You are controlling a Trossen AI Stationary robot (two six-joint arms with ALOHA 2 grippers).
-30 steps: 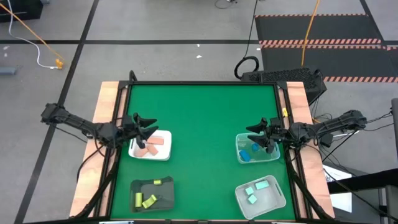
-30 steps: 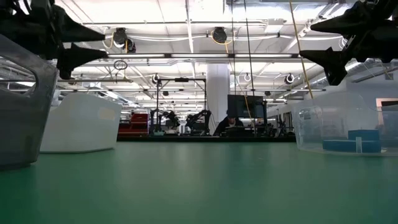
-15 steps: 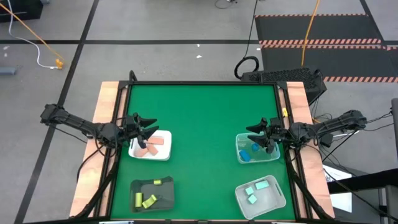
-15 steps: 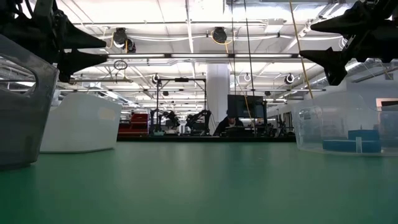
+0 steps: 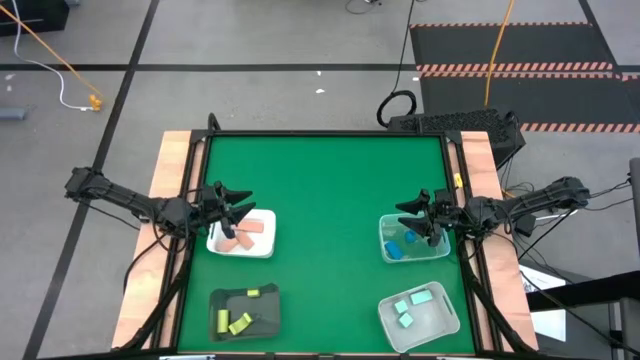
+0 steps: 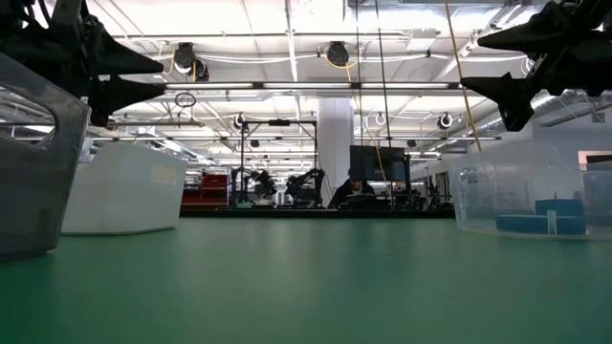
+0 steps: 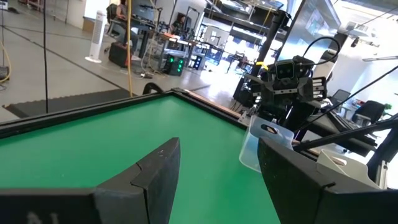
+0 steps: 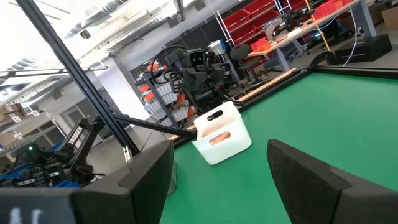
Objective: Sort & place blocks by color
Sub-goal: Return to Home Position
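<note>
Green table (image 5: 325,170) shows no loose block; sorting looks complete. Near-left of table centre: yellow blocks (image 5: 240,322) in dark tray (image 5: 262,308). Near-right of centre: mint blocks (image 5: 412,302) in clear bin (image 5: 449,318). Farther, left of centre: pink blocks (image 5: 247,234) in white tray (image 5: 266,249), left tool (image 5: 243,203) hovering at tray's far edge, spread wide, holding nothing. Right of centre: blue blocks (image 5: 397,249) in second clear bin (image 5: 441,250), right tool (image 5: 404,220) above it, spread wide, holding nothing. Judged remaining: only arms' retreat to rest; no colours seen mixed.

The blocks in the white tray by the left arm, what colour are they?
Salmon pink. The blocks in the white tray show best in the high view.
</note>
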